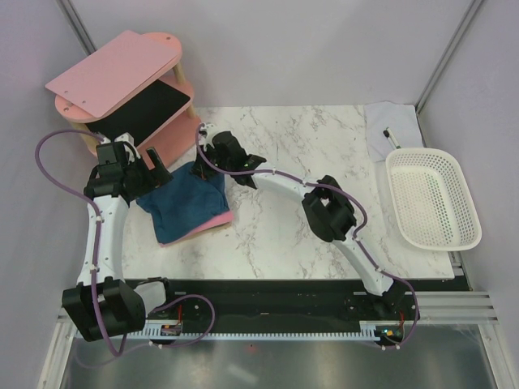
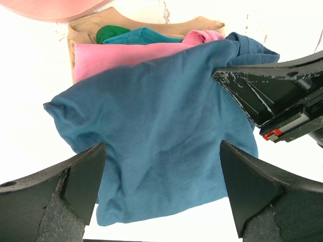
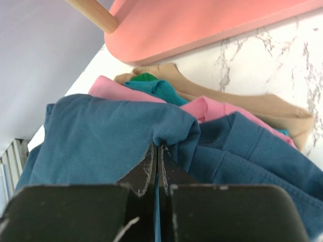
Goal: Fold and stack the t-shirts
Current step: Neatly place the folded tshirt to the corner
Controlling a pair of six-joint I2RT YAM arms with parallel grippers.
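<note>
Dark teal-blue soft cloth t-shirt (image 1: 180,207) lies crumpled on the white marble-pattern table (image 1: 324,138), left of centre, just in front of the rigid pink wooden shelf (image 1: 113,73). Plain pink cloth t-shirt (image 1: 219,220) is under it, with a pink edge poking out at the near right side. The left wrist view shows the pink shirt's body (image 2: 121,55) beyond the blue one.

Right gripper (image 3: 156,156) has its fingers pressed together, pinching a raised fold of the blue shirt at its far right corner. From the left wrist view its finger (image 2: 262,85) sits on that same corner. Whether the pinch also catches pink cloth is hard to tell.

Left gripper (image 2: 161,146) is spread wide, hovering over the far left part of the blue shirt and holding nothing. Contact with the cloth is unclear.

More garments are bunched beyond the two shirts near the shelf foot: a flat tan cloth (image 3: 252,103) at the bottom and a small bright green cloth (image 2: 108,33) on it. A white perforated plastic basket (image 1: 430,198) sits at the table's right edge, well apart from the shirts.
</note>
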